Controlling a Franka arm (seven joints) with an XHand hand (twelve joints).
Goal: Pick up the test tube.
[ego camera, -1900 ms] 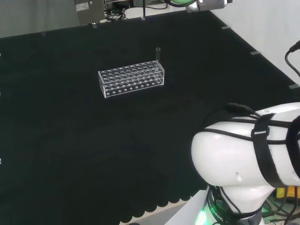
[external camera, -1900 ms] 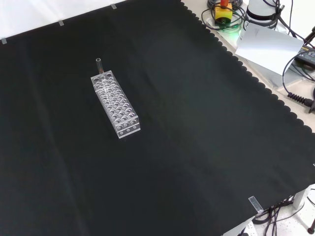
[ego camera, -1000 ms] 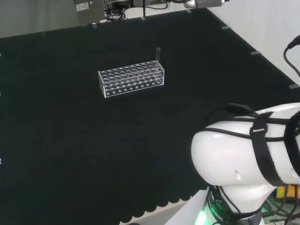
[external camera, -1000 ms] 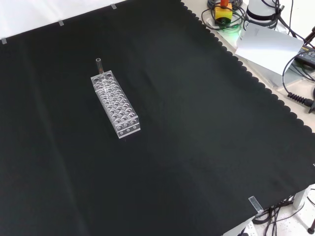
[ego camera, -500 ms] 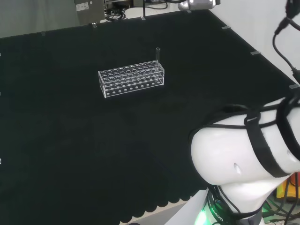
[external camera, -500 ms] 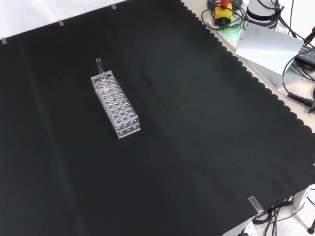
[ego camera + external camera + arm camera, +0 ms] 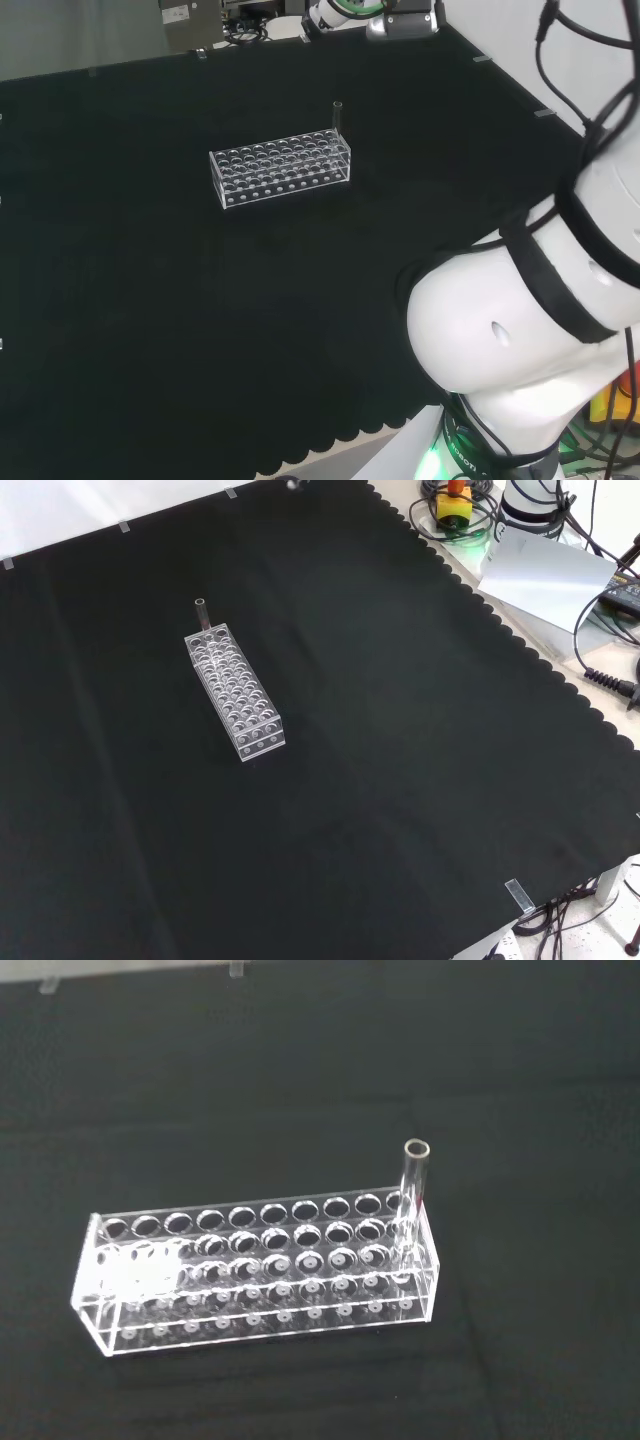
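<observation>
A test tube (image 7: 415, 1185) stands upright in a corner hole of the clear rack (image 7: 262, 1270); the hand's state cannot be told

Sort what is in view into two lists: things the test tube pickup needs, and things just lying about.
Needed for the job:
- test tube, standing upright in a corner hole
- clear rack that holds it

Just lying about:
- black cloth covering the bench
- cables beyond the cloth's edge in the front view
- yellow box with a red button there too

arm (image 7: 520, 320): white links fill head view right | wrist part at top edge
</observation>
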